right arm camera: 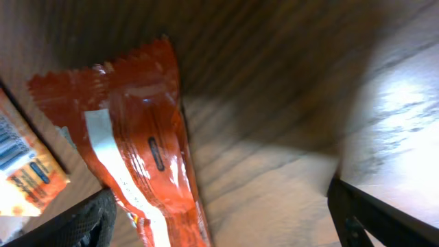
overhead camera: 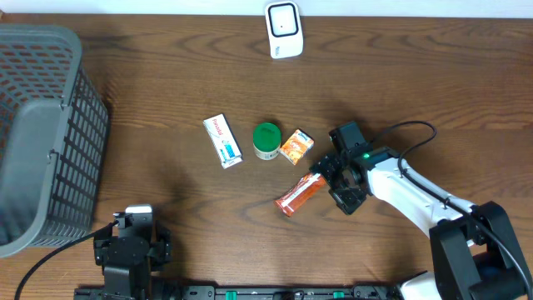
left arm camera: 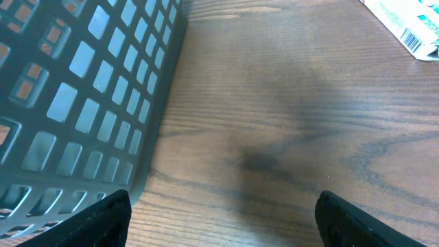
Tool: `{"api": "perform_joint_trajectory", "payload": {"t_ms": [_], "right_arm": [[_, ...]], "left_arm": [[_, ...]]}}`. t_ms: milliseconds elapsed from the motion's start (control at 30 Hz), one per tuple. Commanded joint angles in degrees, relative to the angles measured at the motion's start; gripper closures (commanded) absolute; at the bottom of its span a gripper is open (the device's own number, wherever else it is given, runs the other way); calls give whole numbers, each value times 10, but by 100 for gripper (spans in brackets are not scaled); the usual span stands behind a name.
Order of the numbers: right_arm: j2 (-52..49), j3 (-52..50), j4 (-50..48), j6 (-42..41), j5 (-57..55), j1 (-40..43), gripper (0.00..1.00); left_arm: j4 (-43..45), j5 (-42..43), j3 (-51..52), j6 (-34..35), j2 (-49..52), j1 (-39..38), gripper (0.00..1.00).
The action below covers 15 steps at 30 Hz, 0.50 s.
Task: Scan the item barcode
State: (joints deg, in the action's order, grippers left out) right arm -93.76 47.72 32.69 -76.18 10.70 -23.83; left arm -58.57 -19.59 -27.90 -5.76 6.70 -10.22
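An orange-red snack packet (overhead camera: 300, 194) lies flat on the wooden table. My right gripper (overhead camera: 331, 185) stands open at its right end. In the right wrist view the packet (right arm camera: 147, 137) reaches in between the fingers, close to the left finger (right arm camera: 89, 219) and far from the right one; the right gripper (right arm camera: 219, 223) grips nothing. A white barcode scanner (overhead camera: 283, 29) stands at the far edge. My left gripper (overhead camera: 133, 225) rests open at the near left, and in its wrist view the left gripper (left arm camera: 223, 223) has only bare wood between its fingers.
A grey mesh basket (overhead camera: 42, 133) fills the left side, its wall (left arm camera: 82, 103) close to the left gripper. Mid-table lie a white box (overhead camera: 222, 140), a green-lidded jar (overhead camera: 266, 141) and a small orange box (overhead camera: 296, 147).
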Motion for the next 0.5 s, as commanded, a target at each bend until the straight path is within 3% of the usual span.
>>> {"api": "perform_joint_trajectory", "payload": {"t_ms": [0,167,267,300,433,467], "right_arm": [[-58,-11,-25,-20,2,1,7],[-107,-11,-64,-19,8,1,15],[-128,-11,-71,-15,12,1,26],[-131,-11,-71,-10,12,1,32],[-131,-11,-49,-2,-5,1,71],[-131,-11,-43,-2,-11,1,76]], "left_arm": [[-1,-2,-4,7,-1,2,14],[-1,-2,-4,7,-1,2,14],[-1,-2,-4,7,-1,2,14],[-1,-2,-4,7,-1,2,14],[-1,-2,-4,7,-1,2,14],[-1,-2,-4,7,-1,2,14]]}}
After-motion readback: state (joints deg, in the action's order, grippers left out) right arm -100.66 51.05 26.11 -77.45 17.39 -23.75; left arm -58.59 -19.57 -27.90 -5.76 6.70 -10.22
